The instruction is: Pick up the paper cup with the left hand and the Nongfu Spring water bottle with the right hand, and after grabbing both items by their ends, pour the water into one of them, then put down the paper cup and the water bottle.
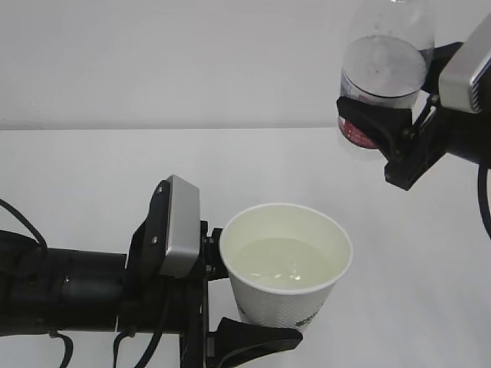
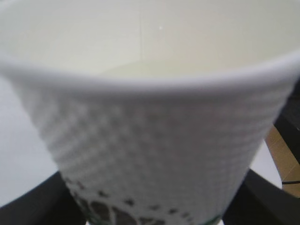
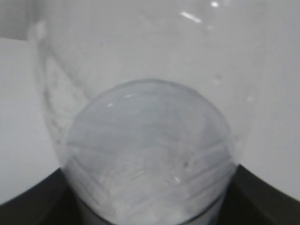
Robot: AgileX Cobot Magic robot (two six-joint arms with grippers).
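The white paper cup [image 1: 285,305] hangs just above the table at bottom centre, with my left gripper [image 1: 234,299] shut on its lower part. Clear water [image 1: 282,264] fills about half of it. The left wrist view is filled by the cup's dimpled wall [image 2: 154,140], and a black finger [image 2: 265,201] shows on each side of it. High at the upper right, my right gripper [image 1: 380,115] is shut on the Nongfu Spring water bottle [image 1: 385,57], across its red label. The frame edge cuts off the bottle's top. In the right wrist view the clear bottle [image 3: 150,154] sits between the jaws.
A white table [image 1: 92,176] runs back to a white wall [image 1: 153,54]. The left arm's black body lies along the bottom left. A strip of brown floor [image 2: 287,161] shows past the table edge in the left wrist view.
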